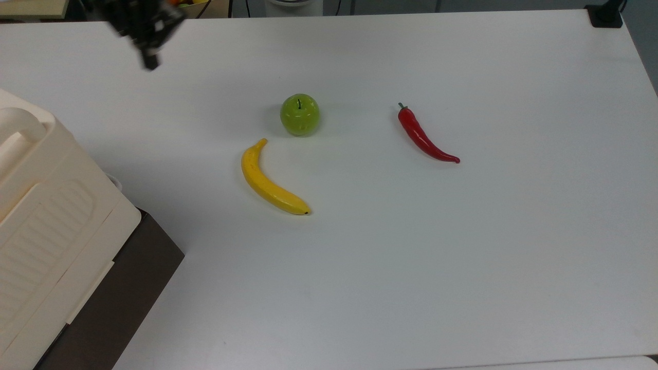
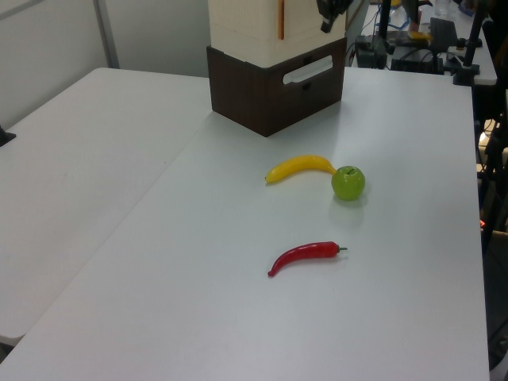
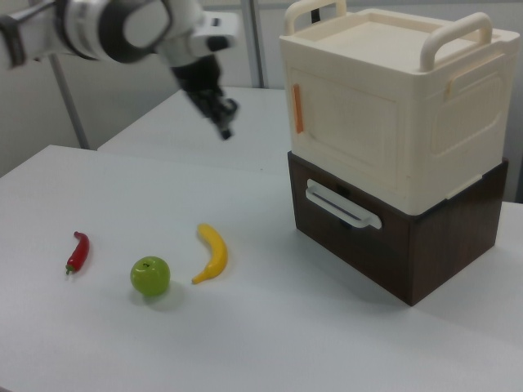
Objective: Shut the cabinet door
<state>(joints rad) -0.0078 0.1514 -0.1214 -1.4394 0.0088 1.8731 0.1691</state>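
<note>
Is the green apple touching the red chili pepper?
No, in the top view the green apple sits well apart from the red chili pepper, with bare table between them.
</note>
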